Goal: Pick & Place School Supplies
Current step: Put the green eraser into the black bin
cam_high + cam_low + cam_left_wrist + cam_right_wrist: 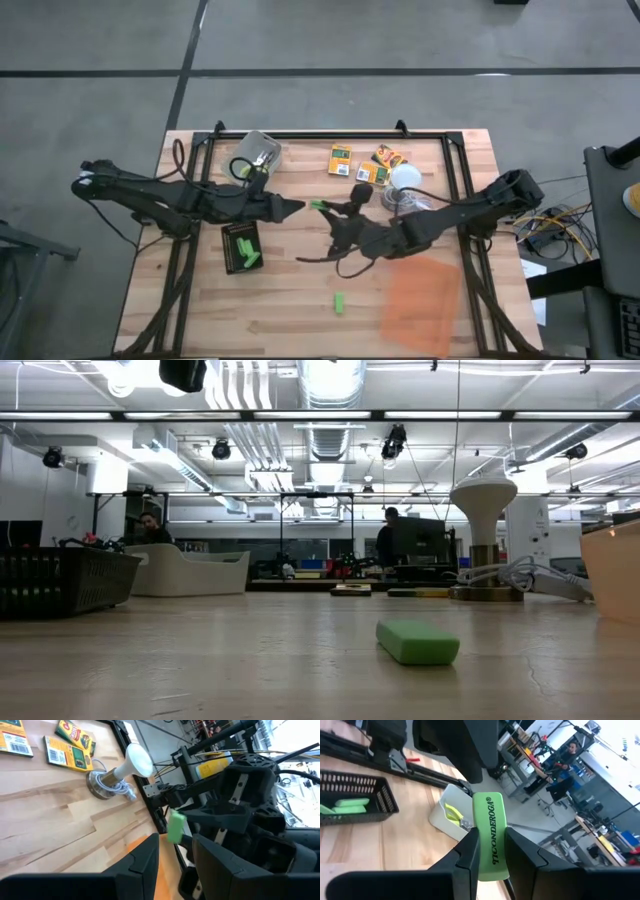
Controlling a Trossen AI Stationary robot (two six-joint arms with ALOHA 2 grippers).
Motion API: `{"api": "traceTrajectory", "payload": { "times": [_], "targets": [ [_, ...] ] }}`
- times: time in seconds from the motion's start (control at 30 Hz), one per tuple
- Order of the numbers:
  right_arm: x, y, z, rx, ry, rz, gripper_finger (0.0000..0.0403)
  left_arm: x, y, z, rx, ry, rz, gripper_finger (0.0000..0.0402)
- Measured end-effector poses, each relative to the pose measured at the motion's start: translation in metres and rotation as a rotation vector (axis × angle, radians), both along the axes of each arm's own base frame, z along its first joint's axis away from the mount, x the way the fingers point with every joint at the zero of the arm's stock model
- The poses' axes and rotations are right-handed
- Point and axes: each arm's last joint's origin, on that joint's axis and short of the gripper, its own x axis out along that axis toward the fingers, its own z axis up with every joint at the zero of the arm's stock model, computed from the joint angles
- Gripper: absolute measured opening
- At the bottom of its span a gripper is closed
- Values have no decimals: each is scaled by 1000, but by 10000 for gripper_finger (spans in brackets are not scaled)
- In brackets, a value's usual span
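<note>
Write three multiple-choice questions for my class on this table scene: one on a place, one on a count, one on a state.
1. Where does the loose green stick lie?
A) on the floor
B) on bare wood beside the orange sheet
C) on a shelf

2. How many orange-yellow boxes lie on the table?
A) one
B) five
C) three

3. What state is the right pincer in?
A) shut on the held green stick
B) wide open and empty
C) shut on a box

Answers:
1 B: the high view shows it on the wood, just off the sheet's edge.
2 C: three boxes sit near the table's far edge.
3 A: the right wrist view shows both fingers pressed against the stick's sides.
</note>
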Motion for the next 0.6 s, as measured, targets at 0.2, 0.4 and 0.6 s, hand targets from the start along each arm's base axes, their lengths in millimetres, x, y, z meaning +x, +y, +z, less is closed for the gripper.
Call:
{"api": "traceTrajectory", "payload": {
  "times": [0.2, 0.4, 0.6],
  "targets": [
    [7, -2, 0, 3, 16, -7, 70, 0, 0, -1, 4, 8, -1, 124],
    [8, 0, 0, 44, 16, 63, 70, -1, 1, -3, 25, 33, 16, 124],
    [9, -1, 3, 83, 4, 100, 70, -1, 2, -4, 41, 43, 25, 124]
  ]
}}
